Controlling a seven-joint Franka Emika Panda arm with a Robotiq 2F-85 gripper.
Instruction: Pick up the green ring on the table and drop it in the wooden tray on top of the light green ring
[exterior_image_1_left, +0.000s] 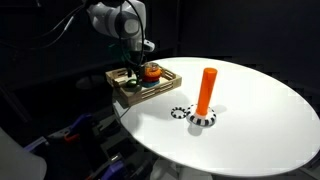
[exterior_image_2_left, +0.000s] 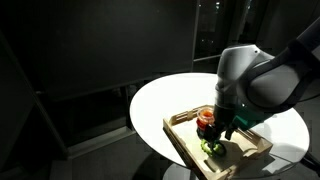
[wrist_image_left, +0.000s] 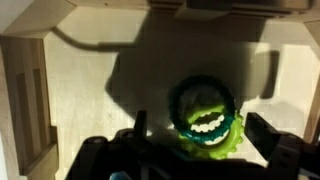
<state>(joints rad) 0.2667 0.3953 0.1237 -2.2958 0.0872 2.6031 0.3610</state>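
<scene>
In the wrist view the dark green ring (wrist_image_left: 176, 110) lies tilted on top of the light green ring (wrist_image_left: 226, 143) on the floor of the wooden tray (wrist_image_left: 25, 100). My gripper (wrist_image_left: 200, 130) is open, with a finger on each side of the rings and a gap between each finger and the rings. In both exterior views the gripper (exterior_image_1_left: 133, 68) (exterior_image_2_left: 218, 128) hangs low over the tray (exterior_image_1_left: 125, 95) (exterior_image_2_left: 185, 145) on the white table (exterior_image_1_left: 250, 120). A bit of the light green ring (exterior_image_2_left: 212, 147) shows below the fingers.
An orange-red ring stack (exterior_image_1_left: 150, 71) (exterior_image_2_left: 205, 120) sits in the tray right beside the gripper. An orange cylinder (exterior_image_1_left: 206, 90) stands mid-table with two black-and-white patterned rings (exterior_image_1_left: 203, 119) (exterior_image_1_left: 180, 112) at its base. The tray lies near the table edge.
</scene>
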